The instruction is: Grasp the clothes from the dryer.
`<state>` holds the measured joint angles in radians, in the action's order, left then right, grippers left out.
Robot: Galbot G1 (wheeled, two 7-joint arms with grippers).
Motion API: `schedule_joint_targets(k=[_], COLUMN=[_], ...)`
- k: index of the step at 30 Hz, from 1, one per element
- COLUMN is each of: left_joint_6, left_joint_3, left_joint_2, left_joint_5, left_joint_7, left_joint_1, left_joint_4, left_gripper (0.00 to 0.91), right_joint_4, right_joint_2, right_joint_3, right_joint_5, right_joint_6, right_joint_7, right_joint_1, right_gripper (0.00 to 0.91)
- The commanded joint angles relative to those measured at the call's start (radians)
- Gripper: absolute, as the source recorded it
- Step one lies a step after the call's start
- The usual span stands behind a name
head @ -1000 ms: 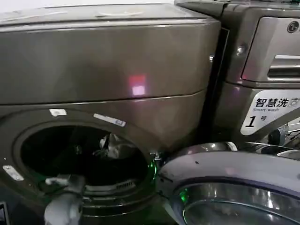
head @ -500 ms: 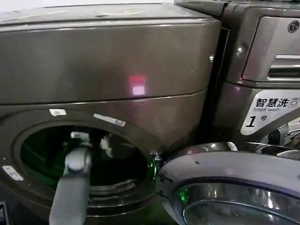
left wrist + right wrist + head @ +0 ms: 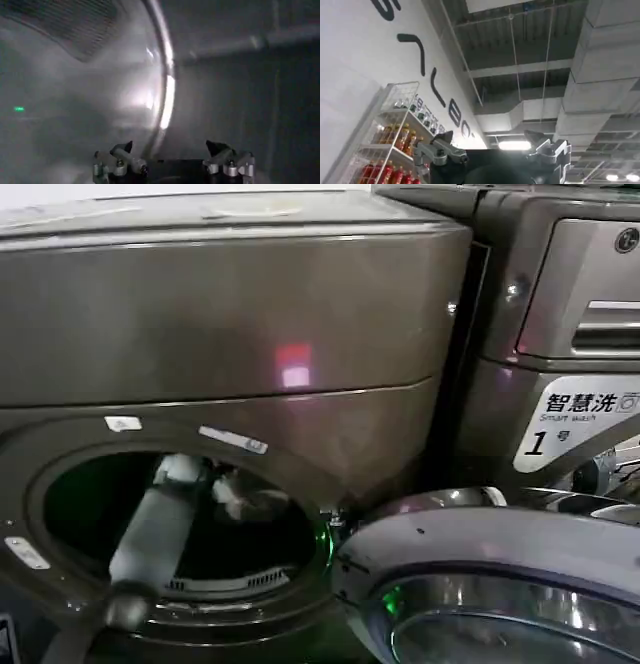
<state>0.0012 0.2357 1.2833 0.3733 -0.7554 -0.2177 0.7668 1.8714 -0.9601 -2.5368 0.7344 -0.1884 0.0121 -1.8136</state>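
Observation:
The dryer (image 3: pixel 200 314) is the big bronze-grey front-loader on the left, and its round drum mouth (image 3: pixel 60 514) stands open. Deep inside, right of centre, lies the clothes (image 3: pixel 243 496), a small pale wrinkled bundle. My left arm (image 3: pixel 150 534) slants through the mouth, its wrist end just left of the bundle. In the left wrist view my left gripper (image 3: pixel 169 147) is open with nothing between its fingers, facing the drum's shiny inner wall. My right gripper (image 3: pixel 490 135) is open and empty, pointing up at a ceiling away from the machines.
The dryer's round door (image 3: pixel 500 574) hangs open at the lower right, close to the drum mouth. A second machine (image 3: pixel 560 304) with a drawer and a white "1" label (image 3: pixel 575 424) stands directly to the right. Shelves of bottles (image 3: pixel 390 150) show in the right wrist view.
My left arm has moved lower and reached deeper inside, its end now close beside the clothes. The bundle has not moved.

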Motion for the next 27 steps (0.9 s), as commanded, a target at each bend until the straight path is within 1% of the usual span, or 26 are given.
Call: schedule_joint_targets(k=[1, 4, 11, 20, 21, 22, 23, 24, 27], left_joint_6=[-0.114, -0.119, -0.151, -0.129, -0.13, -0.13, -0.126, -0.126, -0.128], left_joint_3=[-0.106, -0.083, -0.083, -0.133, -0.136, -0.138, -0.137, -0.137, -0.139], left_joint_2=[-0.003, 0.005, -0.001, 0.027, 0.028, 0.03, 0.033, 0.035, 0.037], left_joint_5=[0.412, 0.527, 0.656, 0.684, 0.685, 0.682, 0.674, 0.67, 0.665], left_joint_7=[-0.157, -0.161, -0.193, -0.186, -0.187, -0.187, -0.186, -0.185, -0.187], left_joint_1=[0.144, 0.172, 0.217, 0.213, 0.211, 0.21, 0.209, 0.207, 0.204], left_joint_4=[-0.255, -0.287, -0.318, -0.347, -0.348, -0.349, -0.351, -0.352, -0.351], left_gripper=[0.907, 0.907, 0.907, 0.907, 0.819, 0.523, 0.125, 0.114, 0.023], right_joint_4=[0.005, 0.007, 0.028, 0.03, 0.028, 0.027, 0.027, 0.028, 0.029], right_joint_2=[-0.005, -0.005, -0.014, -0.015, -0.015, -0.015, -0.015, -0.015, -0.015], right_joint_3=[-0.004, -0.007, 0.0, -0.002, -0.003, -0.003, -0.003, -0.002, 0.001], right_joint_5=[0.0, 0.001, 0.0, -0.001, -0.002, -0.002, -0.002, -0.003, -0.003], right_joint_6=[0.0, 0.0, -0.003, -0.002, -0.002, -0.002, -0.002, -0.002, -0.003], right_joint_7=[0.002, 0.002, 0.005, 0.004, 0.003, 0.003, 0.003, 0.002, 0.001], right_joint_1=[-0.003, -0.006, -0.002, -0.004, -0.004, -0.004, -0.004, -0.003, -0.001], right_gripper=[0.907, 0.907, 0.907, 0.907, 0.907, 0.907, 0.907, 0.907, 0.907])
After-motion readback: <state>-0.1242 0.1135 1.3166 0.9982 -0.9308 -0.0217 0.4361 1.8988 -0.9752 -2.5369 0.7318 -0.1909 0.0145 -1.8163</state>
